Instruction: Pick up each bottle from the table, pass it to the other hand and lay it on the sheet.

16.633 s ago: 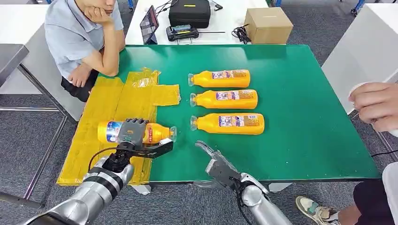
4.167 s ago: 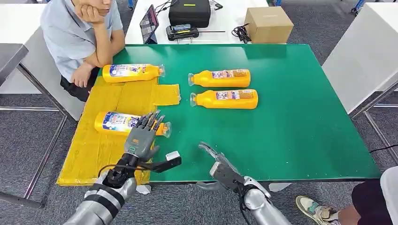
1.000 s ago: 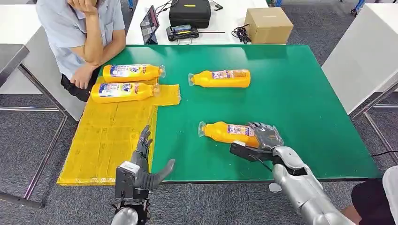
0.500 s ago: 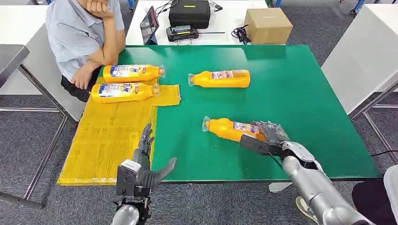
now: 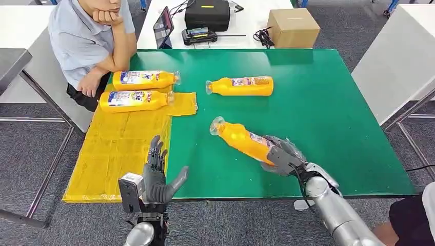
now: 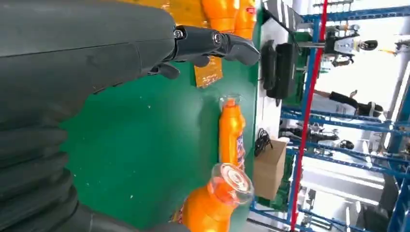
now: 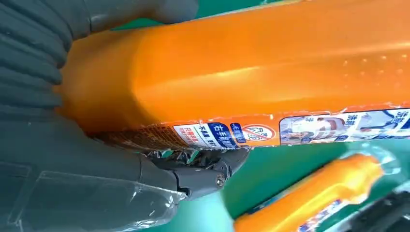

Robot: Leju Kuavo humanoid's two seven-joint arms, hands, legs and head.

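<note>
A: Right hand [image 5: 281, 156]?
B: Grasping the orange plastic bottle [image 5: 241, 140] by its base, cap tilted up, above the green table [image 5: 328, 113], near centre.
A: Left hand [image 5: 155, 177]?
B: Released, fingers spread, near edge beside the yellow sheet [image 5: 118, 143].

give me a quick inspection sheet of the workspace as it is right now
surface: green table; yellow sheet over its left part.
job's things: two bottles lying side by side at the sheet's far end; one bottle lying on bare green; held bottle tilted, cap end raised.
clutter: nothing seen on the green table; white table behind holds a black case, tablet and cardboard box.
hands: right hand grips the held bottle's base end; left hand holds nothing, fingers apart, at the near edge.
cables: black coil by the box.
surroundings: seated person at the far left corner; grey carpet.
</note>
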